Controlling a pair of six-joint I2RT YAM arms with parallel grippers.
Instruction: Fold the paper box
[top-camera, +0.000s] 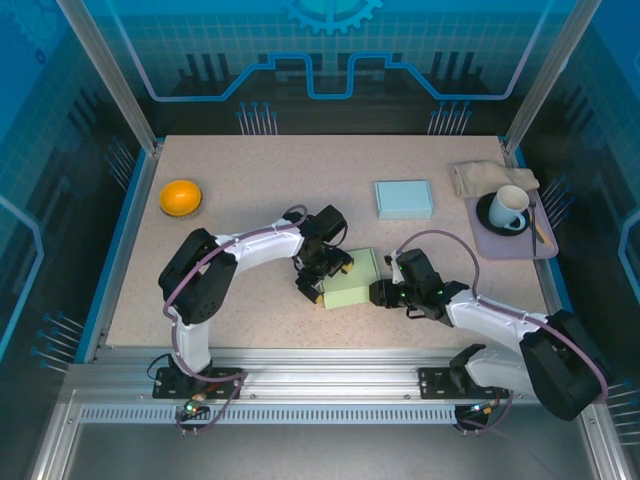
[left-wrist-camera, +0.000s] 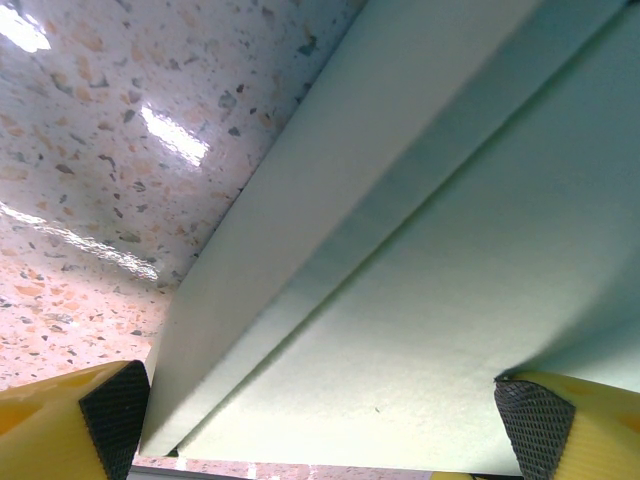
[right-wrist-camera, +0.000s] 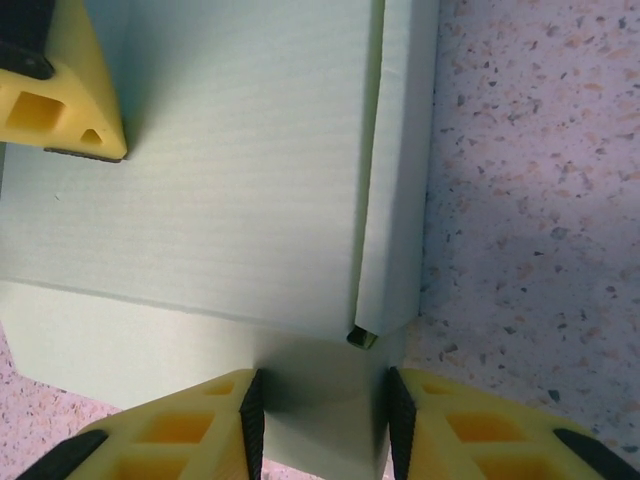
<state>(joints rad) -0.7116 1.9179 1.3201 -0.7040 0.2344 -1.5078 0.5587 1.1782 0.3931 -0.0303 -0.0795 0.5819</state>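
The paper box (top-camera: 352, 279) is pale green. It lies flat on the speckled bench (top-camera: 250, 170), around the middle from left to right and toward the near edge, between the two arms.

The left tool (top-camera: 325, 278) is at the box's left end with its jaws spread wide and gripping nothing. In the left wrist view the box passes between the two dark pads (left-wrist-camera: 115, 415), and its long fold line runs diagonally up to the right. In the right wrist view, one yellow finger (right-wrist-camera: 60, 100) of that tool rests on the box's top face.

The right tool (top-camera: 378, 293) is at the box's right end. Its jaws are closed partway onto a narrow panel of the box, and both pads (right-wrist-camera: 252, 410) are against it.

Farther off are an orange bowl (top-camera: 180, 196) at the far left, a light blue box (top-camera: 404, 198), and a tray (top-camera: 497, 245) with a cup (top-camera: 510, 206) at the far right.
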